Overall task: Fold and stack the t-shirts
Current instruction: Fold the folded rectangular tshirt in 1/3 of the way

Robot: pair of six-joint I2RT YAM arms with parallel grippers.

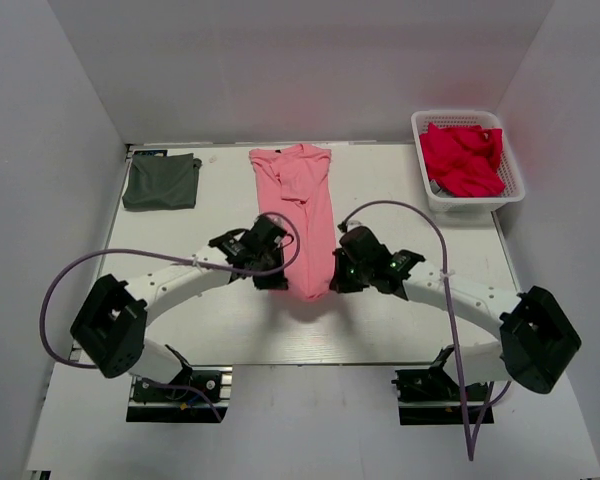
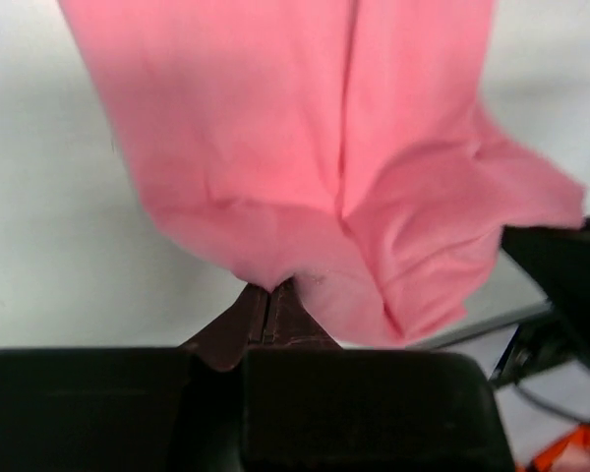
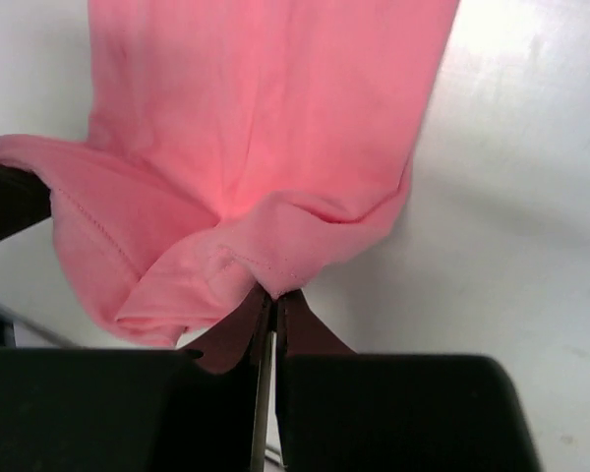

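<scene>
One salmon-pink t-shirt lay lengthwise at the middle of the table, and one folded dark grey t-shirt lay at its far left. One basket held red cloth. Two arms angled inward, the left gripper and the right gripper each pinched tight on the pink shirt's near end.

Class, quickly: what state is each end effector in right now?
Left end effector: closed, pinching the pink t-shirt.
Right end effector: closed, pinching the same t-shirt.
</scene>
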